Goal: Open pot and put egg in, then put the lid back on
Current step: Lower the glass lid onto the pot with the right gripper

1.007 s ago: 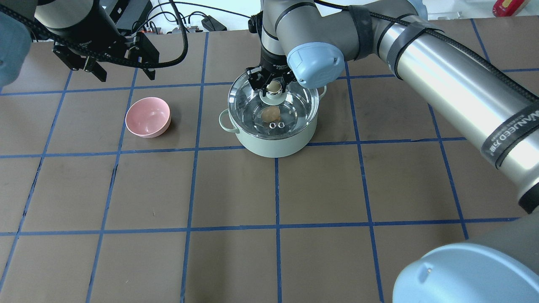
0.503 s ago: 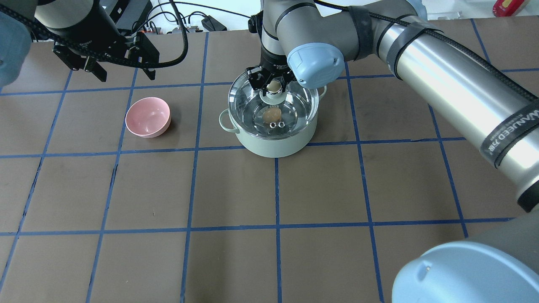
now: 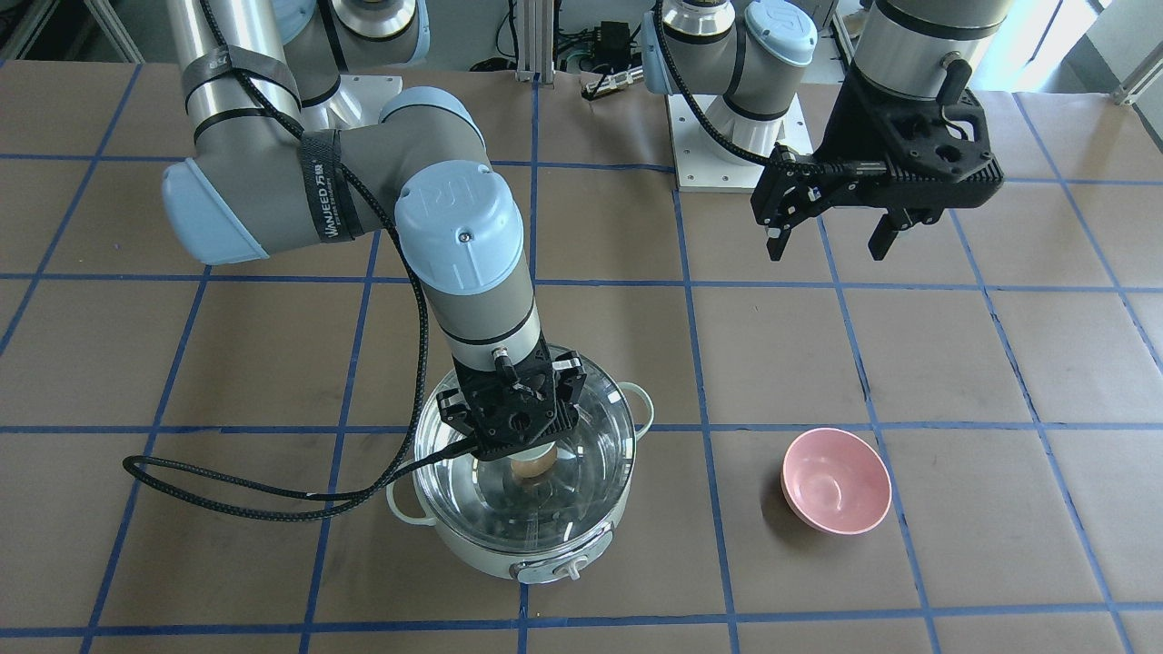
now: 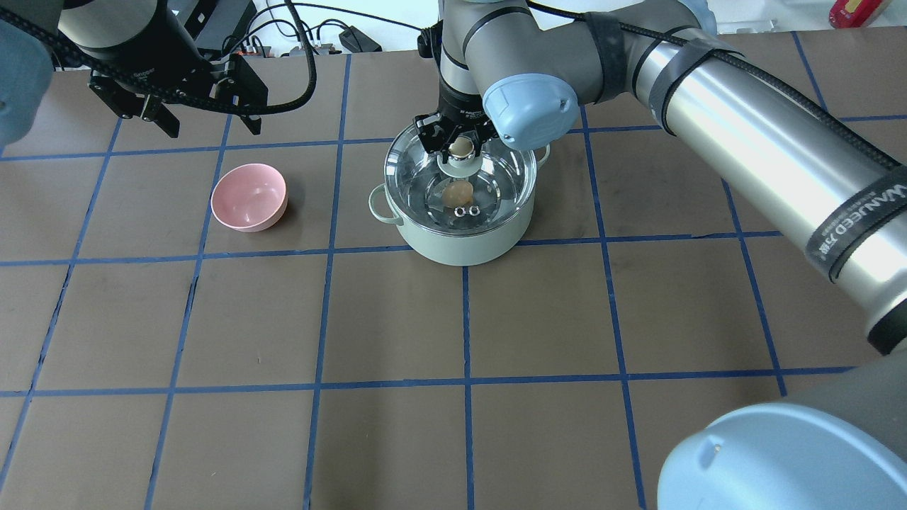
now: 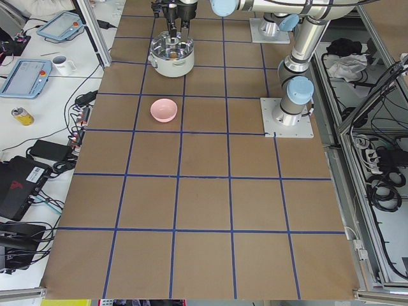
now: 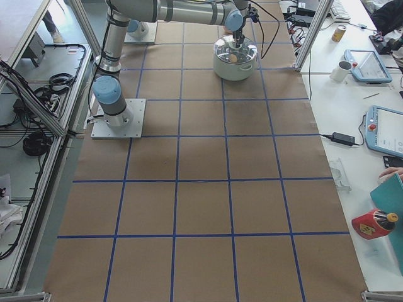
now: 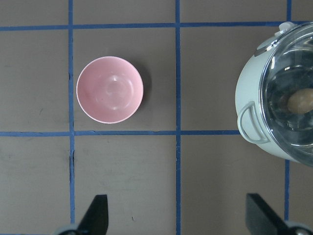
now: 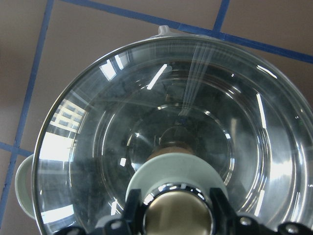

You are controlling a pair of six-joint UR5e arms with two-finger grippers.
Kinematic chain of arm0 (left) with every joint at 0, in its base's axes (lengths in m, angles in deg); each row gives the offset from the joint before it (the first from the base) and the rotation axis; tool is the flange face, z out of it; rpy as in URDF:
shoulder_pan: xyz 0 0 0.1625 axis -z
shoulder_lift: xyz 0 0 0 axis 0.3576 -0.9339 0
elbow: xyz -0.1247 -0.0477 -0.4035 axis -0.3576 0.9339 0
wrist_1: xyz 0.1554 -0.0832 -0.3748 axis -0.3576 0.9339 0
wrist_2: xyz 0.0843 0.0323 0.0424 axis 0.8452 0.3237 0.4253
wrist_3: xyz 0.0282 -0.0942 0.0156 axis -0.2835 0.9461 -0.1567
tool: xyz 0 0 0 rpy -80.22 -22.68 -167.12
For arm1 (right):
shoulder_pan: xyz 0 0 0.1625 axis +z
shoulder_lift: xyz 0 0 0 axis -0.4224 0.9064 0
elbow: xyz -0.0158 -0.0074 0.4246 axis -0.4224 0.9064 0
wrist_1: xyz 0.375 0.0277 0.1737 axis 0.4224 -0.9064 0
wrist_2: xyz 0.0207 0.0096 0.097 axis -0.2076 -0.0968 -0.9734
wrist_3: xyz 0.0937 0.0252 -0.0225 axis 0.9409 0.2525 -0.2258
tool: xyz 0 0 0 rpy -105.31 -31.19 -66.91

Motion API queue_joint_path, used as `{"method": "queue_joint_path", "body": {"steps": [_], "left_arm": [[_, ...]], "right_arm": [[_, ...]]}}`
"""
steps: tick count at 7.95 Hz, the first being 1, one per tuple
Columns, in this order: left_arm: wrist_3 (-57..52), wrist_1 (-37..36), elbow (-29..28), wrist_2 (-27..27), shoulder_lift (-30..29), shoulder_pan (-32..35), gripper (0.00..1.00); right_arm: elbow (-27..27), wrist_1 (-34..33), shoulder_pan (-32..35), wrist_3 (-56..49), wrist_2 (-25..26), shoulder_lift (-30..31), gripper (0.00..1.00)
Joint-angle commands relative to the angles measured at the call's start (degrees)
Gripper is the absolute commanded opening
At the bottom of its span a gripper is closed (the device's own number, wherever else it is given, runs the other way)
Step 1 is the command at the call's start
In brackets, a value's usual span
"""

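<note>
The right gripper [image 4: 460, 146] is clamped on the centre of the lid [image 4: 499, 177], which sits on the pot [image 4: 453, 244]; the egg [image 4: 457, 191] lies inside under the glass. The left gripper [image 4: 212, 129] hangs with its jaws wide apart at the pot's ten o'clock, and the pink bowl [image 4: 249, 197] sits at nine.

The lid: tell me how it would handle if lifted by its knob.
The lid is clear glass, so probably rigid, fairly heavy for its size and breakable if dropped. Its smooth, rounded knob could slip between the fingers of the right gripper. Held only at the centre, the wide disc may tilt or swing.
</note>
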Motion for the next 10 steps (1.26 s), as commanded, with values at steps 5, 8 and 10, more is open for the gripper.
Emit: {"method": "queue_joint_path", "body": {"steps": [5,8,10], "left_arm": [[0.00,0.00,0.00,-0.08,0.00,0.00,1.00],[0.00,0.00,0.00,-0.08,0.00,0.00,1.00],[0.00,0.00,0.00,-0.09,0.00,0.00,1.00]], "right_arm": [[0.02,-2.19,0.00,0.26,0.00,-0.77,0.14],[-0.42,-1.32,0.00,0.71,-0.09,0.72,1.00],[-0.42,2.79,0.00,0.80,-0.09,3.35,1.00]]}}
